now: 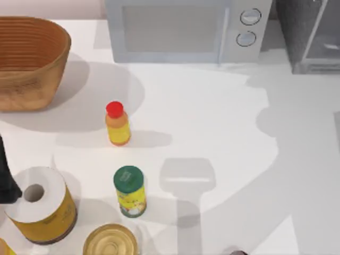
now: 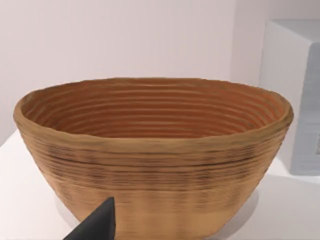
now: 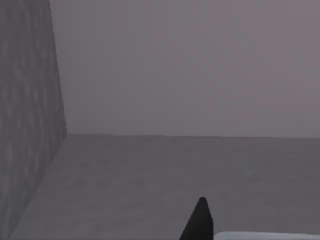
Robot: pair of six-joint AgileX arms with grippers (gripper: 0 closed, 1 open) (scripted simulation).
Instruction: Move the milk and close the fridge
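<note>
We judge that the milk step is in hand, with the closing of the fridge [image 1: 297,32] not yet done. The fridge stands at the far right corner of the bench [image 1: 223,122], cut off by the edge, so its door is hard to read. The right pincer [image 3: 200,222] faces a grey wall [image 3: 25,100], probably the fridge. A pale strip [image 3: 265,235] beside it may be the milk, but we cannot be sure. We cannot tell whether this pincer is open, closed or gripping. The next move calls for a sure hold of the carton. The left pincer [image 2: 97,225] is parked before the basket [image 2: 150,150], its state also unclear.
</note>
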